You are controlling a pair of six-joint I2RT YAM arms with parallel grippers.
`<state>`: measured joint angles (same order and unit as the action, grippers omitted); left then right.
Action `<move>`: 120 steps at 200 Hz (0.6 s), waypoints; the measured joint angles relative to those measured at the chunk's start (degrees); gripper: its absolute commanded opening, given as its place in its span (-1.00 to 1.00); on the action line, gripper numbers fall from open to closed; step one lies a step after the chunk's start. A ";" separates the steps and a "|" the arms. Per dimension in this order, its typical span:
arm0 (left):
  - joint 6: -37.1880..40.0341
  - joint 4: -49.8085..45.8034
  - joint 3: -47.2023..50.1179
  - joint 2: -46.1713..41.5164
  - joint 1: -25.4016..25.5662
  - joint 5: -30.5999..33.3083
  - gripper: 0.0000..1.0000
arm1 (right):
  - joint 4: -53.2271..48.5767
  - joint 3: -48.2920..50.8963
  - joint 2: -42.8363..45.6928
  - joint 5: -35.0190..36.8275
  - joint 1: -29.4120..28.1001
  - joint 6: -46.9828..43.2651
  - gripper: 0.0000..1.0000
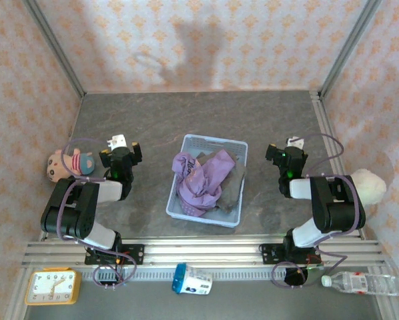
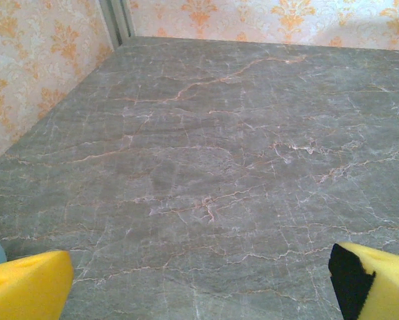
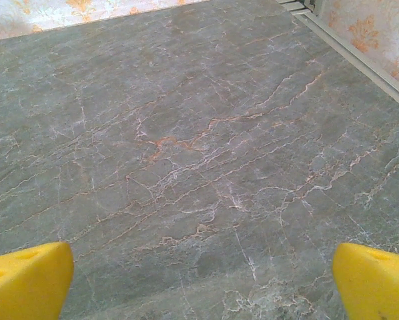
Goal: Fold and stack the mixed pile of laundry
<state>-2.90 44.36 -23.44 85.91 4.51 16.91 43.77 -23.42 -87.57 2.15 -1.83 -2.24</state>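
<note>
The mixed laundry pile lies crumpled in a light blue mesh basket (image 1: 215, 141) at the table's middle. A lilac-purple shirt (image 1: 198, 180) is heaped on the left and grey-brown trousers (image 1: 231, 181) hang over the right rim. My left gripper (image 1: 121, 152) stands left of the basket, open, with nothing between its yellow fingers (image 2: 26, 285); under it is bare marbled tabletop. My right gripper (image 1: 286, 153) stands right of the basket, also open and empty, and its yellow fingers (image 3: 376, 283) sit wide apart over bare table.
A pink plush toy (image 1: 69, 163) lies by the left wall and a white plush (image 1: 371, 184) by the right arm. On the near ledge are an orange clock (image 1: 51, 287), a blue-and-white cup (image 1: 191, 280) and a plastic bottle (image 1: 359, 283). Patterned walls enclose three sides.
</note>
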 measured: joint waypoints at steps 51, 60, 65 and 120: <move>0.15 -1.64 -0.09 -0.35 0.37 0.26 1.00 | -6.80 -2.12 2.71 0.55 0.00 0.09 0.95; 0.39 -4.42 -0.90 -0.96 0.96 0.94 1.00 | -10.97 -4.11 4.48 0.74 0.00 0.66 0.93; 0.39 -7.43 -2.12 -1.49 1.42 1.51 1.00 | -13.73 -5.60 5.44 0.90 0.00 1.18 0.92; -5.75 -35.36 -22.25 -9.44 2.54 1.18 0.99 | -44.06 -23.65 14.49 -1.49 -2.47 14.93 0.75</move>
<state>-8.64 8.99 -45.69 76.47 7.05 18.09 -0.30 -47.07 -73.08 0.67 -4.29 12.69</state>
